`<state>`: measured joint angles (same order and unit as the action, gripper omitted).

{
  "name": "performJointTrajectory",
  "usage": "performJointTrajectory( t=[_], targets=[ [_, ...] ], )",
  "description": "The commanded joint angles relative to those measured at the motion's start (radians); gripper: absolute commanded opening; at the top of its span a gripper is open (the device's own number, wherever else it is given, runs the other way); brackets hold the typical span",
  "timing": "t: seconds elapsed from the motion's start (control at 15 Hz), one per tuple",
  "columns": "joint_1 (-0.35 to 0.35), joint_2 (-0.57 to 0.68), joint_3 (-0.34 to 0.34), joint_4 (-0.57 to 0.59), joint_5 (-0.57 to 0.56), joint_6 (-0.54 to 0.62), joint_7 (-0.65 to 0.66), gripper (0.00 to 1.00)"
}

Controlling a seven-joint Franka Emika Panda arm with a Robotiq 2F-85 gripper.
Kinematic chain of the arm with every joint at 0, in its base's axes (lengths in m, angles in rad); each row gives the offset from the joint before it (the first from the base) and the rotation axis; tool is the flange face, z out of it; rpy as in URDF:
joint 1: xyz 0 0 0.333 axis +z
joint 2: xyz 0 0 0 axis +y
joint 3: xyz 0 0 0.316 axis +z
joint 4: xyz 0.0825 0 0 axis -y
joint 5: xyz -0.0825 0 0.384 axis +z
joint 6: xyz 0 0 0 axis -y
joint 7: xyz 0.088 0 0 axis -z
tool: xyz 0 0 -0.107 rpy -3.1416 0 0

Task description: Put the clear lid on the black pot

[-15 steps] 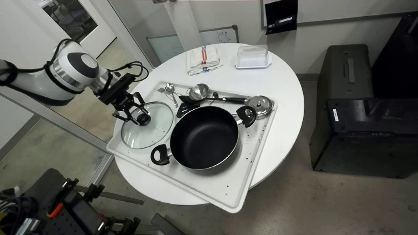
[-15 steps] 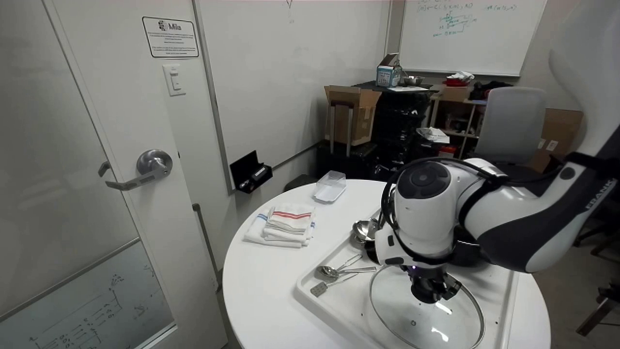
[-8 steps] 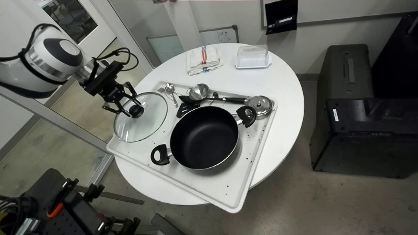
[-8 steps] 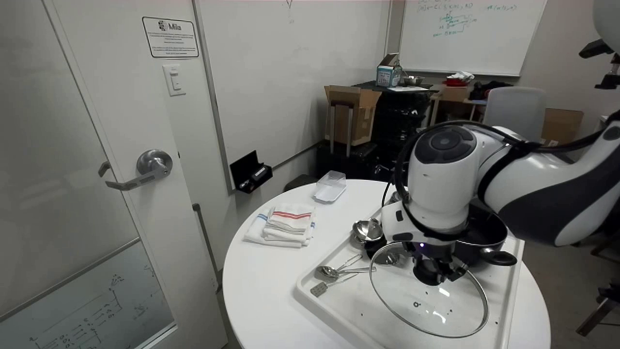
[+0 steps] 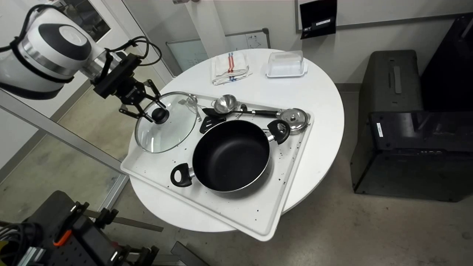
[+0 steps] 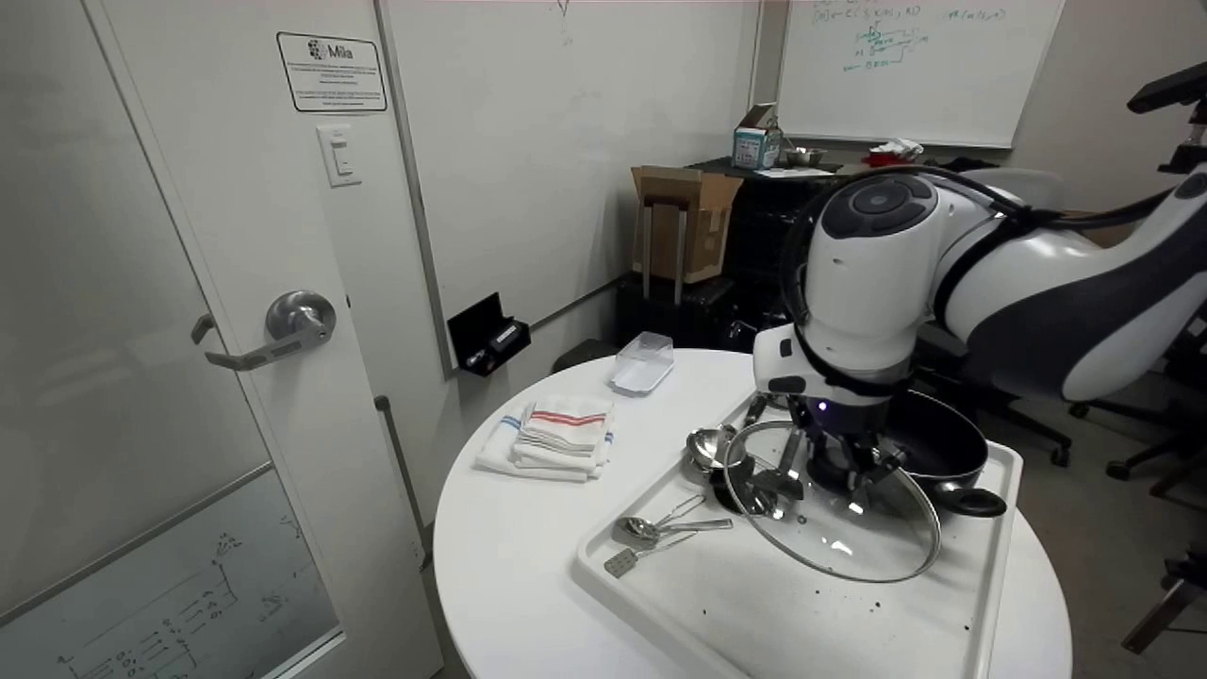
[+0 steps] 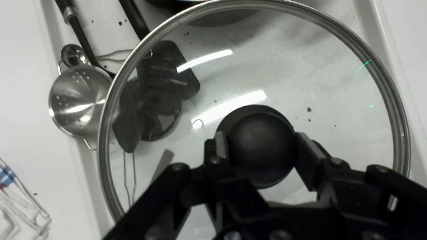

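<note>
The gripper is grasping the lid by its knob.
The lid is hanging under the gripper, above the tray; farther out from the gripper, the pot is sitting on the tray. In the wrist view, a strainer is resting left of the gripper, towels lying farther off.

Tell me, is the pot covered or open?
Open: in an exterior view nothing covers the pot, and the gripper holds the lid off to one side.

the wrist points down, its gripper clamped.
</note>
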<state>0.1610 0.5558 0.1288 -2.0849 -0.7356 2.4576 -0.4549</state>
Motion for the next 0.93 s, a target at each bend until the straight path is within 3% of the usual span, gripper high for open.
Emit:
performJointTrajectory(
  t=[0.0,0.87],
  targets=[
    [-0.041,-0.058,-0.022,-0.027,0.017,-0.009,0.013,0.26],
    [-0.183,-0.070,-0.091,0.013,0.174,-0.064,-0.019,0.26]
  ],
)
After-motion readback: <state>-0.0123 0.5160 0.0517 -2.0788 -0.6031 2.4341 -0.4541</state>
